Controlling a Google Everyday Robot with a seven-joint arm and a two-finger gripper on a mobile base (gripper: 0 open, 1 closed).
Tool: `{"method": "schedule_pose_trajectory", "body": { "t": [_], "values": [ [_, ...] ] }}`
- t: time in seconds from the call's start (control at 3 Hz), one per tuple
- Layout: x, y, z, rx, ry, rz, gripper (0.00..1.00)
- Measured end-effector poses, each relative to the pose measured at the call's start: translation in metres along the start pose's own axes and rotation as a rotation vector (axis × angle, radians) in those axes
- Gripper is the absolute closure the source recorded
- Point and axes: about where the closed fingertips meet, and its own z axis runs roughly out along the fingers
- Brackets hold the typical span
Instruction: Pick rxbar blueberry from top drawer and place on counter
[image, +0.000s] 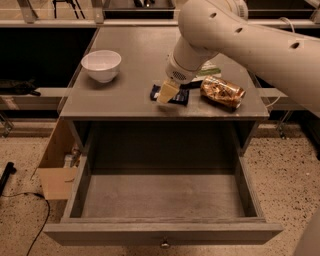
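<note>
The rxbar blueberry (180, 97), a flat dark navy bar, lies on the counter (130, 70) near its front edge. My gripper (169, 92) reaches down from the large white arm at the upper right. It sits right on the bar's left part and covers some of it. The top drawer (160, 197) is pulled wide open below the counter, and only its bare grey floor shows. Its small metal knob (163, 244) is at the front.
A white bowl (101, 65) stands on the counter's left. A crinkly orange-brown packet (222, 91) lies just right of the bar, with a green bag (210, 70) behind it, partly hidden by the arm. An open cardboard box (55, 170) stands on the floor left of the cabinet.
</note>
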Motion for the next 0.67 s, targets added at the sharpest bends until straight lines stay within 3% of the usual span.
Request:
{"method": "schedule_pose_trajectory", "body": {
  "t": [0.67],
  "values": [
    [0.0,0.0001,0.0,0.0,0.0,0.0,0.0]
  ]
}}
